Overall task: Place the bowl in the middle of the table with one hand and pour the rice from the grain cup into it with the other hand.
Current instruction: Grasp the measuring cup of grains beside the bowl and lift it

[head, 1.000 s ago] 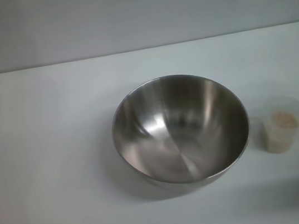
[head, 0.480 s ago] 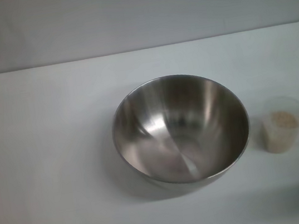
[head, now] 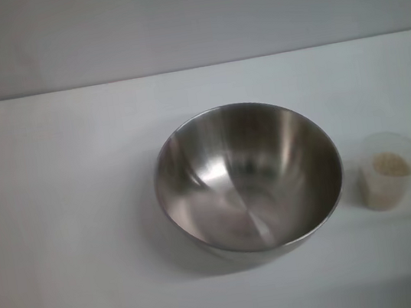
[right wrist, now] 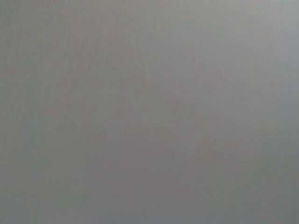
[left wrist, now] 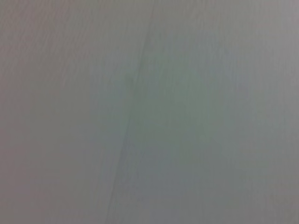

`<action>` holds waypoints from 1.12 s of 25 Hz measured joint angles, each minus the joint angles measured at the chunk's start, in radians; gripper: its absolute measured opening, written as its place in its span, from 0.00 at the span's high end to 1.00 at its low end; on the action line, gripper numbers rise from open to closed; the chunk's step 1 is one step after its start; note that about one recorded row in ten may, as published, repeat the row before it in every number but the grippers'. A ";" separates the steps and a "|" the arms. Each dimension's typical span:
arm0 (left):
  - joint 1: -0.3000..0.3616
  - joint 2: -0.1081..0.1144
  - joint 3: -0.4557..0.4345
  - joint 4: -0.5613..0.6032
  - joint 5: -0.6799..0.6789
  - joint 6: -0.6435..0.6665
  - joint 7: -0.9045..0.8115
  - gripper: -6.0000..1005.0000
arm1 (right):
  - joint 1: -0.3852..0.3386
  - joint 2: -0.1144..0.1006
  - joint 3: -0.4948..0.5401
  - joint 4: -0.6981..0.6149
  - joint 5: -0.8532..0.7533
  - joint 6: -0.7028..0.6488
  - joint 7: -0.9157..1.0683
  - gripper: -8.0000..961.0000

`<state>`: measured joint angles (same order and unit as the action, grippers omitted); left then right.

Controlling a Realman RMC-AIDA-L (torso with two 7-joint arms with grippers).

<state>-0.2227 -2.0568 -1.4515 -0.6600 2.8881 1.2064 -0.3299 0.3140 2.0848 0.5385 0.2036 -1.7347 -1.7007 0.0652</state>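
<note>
The shiny steel bowl stands upright near the middle of the white table, its inside bare. To its right, apart from it, stands the small clear grain cup with pale rice in it. Neither gripper shows in the head view. Both wrist views hold only a plain grey surface, with no fingers in them.
The table's far edge runs across the head view against a grey wall. White tabletop lies bare to the left of the bowl and in front of it.
</note>
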 joint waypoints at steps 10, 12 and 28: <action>-0.004 0.008 -0.005 0.039 0.000 -0.005 -0.001 0.33 | -0.083 -0.001 -0.050 0.103 -0.002 -0.032 -0.091 0.34; -0.009 0.009 -0.006 0.046 0.000 -0.006 0.001 0.24 | -0.111 -0.004 -0.080 0.151 -0.003 -0.036 -0.142 0.34; -0.016 0.030 -0.006 0.050 0.000 -0.038 0.009 0.24 | -0.248 -0.006 -0.173 0.257 0.001 -0.036 -0.197 0.34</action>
<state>-0.2390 -2.0267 -1.4573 -0.6105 2.8885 1.1688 -0.3211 0.0660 2.0790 0.3659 0.4606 -1.7334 -1.7362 -0.1314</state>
